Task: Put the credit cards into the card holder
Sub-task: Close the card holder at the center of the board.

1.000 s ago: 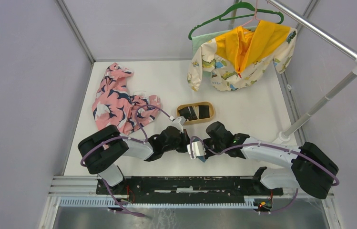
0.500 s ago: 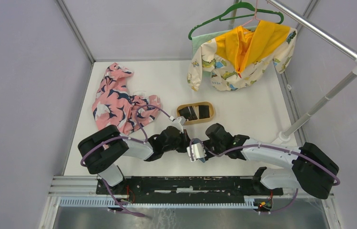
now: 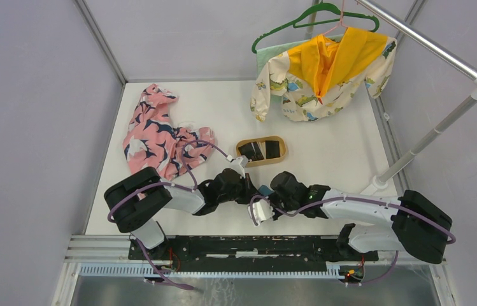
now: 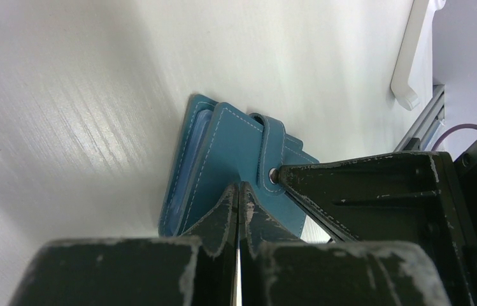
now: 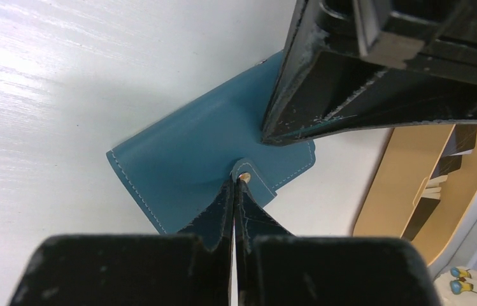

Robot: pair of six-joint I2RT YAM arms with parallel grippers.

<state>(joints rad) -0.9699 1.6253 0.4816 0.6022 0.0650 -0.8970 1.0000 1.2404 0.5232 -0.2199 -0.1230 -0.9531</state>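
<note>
The teal card holder point(image 4: 223, 150) lies closed on the white table, its tab snapped over the cover; it also shows in the right wrist view point(image 5: 191, 153) and as a sliver in the top view point(image 3: 264, 190). My left gripper point(image 4: 239, 186) is shut, its tips resting on the cover; from above it point(image 3: 249, 189) is just left of the holder. My right gripper point(image 5: 235, 180) is shut, its tips touching the tab's snap. Its finger point(image 4: 350, 191) meets the snap in the left wrist view. Dark credit cards point(image 3: 274, 150) lie in the tan tray point(image 3: 262, 164), also seen in the right wrist view point(image 5: 458, 150).
A pink patterned cloth point(image 3: 156, 134) lies at the left back of the table. A yellow and printed garment point(image 3: 325, 73) hangs on a rail point(image 3: 427, 48) at the back right. The rail's post point(image 3: 414, 153) stands at the table's right edge.
My right gripper has moved left and a little nearer, closing in on the left gripper over the card holder. The left arm has barely moved.
</note>
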